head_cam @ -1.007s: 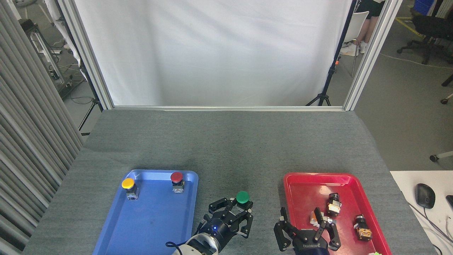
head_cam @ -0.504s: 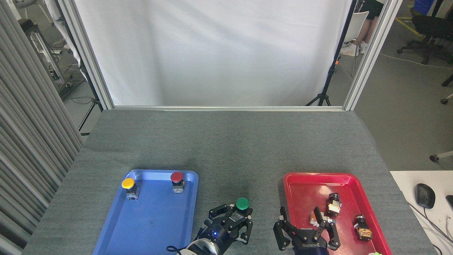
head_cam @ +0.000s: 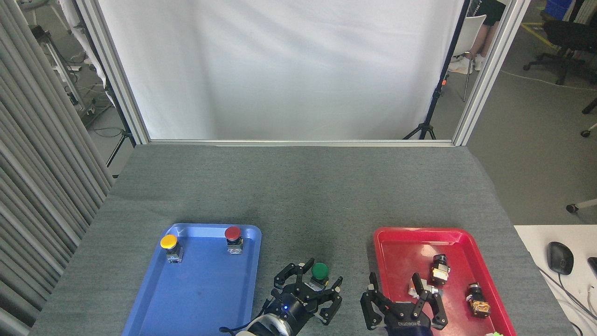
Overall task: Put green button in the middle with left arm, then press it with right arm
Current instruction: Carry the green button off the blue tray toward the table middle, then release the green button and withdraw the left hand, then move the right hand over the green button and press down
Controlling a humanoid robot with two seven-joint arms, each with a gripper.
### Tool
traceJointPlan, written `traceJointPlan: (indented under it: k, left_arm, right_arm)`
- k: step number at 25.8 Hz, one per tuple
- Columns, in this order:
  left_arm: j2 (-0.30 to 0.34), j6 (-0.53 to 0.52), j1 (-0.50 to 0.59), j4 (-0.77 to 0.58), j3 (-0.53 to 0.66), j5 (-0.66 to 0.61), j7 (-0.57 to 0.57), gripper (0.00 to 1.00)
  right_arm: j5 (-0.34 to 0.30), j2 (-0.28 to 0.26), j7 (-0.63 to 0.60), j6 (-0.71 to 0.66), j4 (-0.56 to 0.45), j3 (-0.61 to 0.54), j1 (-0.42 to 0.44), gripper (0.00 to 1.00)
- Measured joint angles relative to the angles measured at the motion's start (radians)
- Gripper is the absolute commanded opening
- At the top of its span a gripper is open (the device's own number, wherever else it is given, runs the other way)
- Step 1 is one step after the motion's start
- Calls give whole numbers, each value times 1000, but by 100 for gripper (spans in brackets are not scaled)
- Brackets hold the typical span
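1. Head view: the green button stands on the tabletop between the trays, amid the left gripper fingers, now spread apart.
2. Your withdrawal could snag and topple it.
3. The right gripper waits, fingers apart.

A white screen in a metal frame stands behind the table. Left of the screen hangs a grey ribbed curtain; right of it lie grey floor, a black office chair and a white chair.

"ROBOTIQ" stands on the right gripper body (seen upside down); nothing else reads.
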Motion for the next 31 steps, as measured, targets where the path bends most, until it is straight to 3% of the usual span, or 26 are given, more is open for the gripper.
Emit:
traceJointPlan:
  k: [2,5,8,13,21,31]
  left_arm:
    - [36,33,48,-120,13,5,-12,99]
    - [97,112,149,-316,73,11,-61,99]
    - [134,174,267,-495,200,13,-108,99]
    - [155,198,417,-639,398,14,-137,99]
    - [198,203,538,-709,501,13,-136,99]
    - [200,199,584,-720,566,15,-129,99]
  right_arm:
    - [0,0,2,0,1,0,0,76]
    - [0,0,4,-1,2,4,0,53]
    - [0,0,5,-1,7,19,-2,31]
    - [4,-3,5,-2,13,47,-5,2]
    - [19,2,8,14,57,122,-59,0]
    - [35,15,7,104,266,244,-233,0]
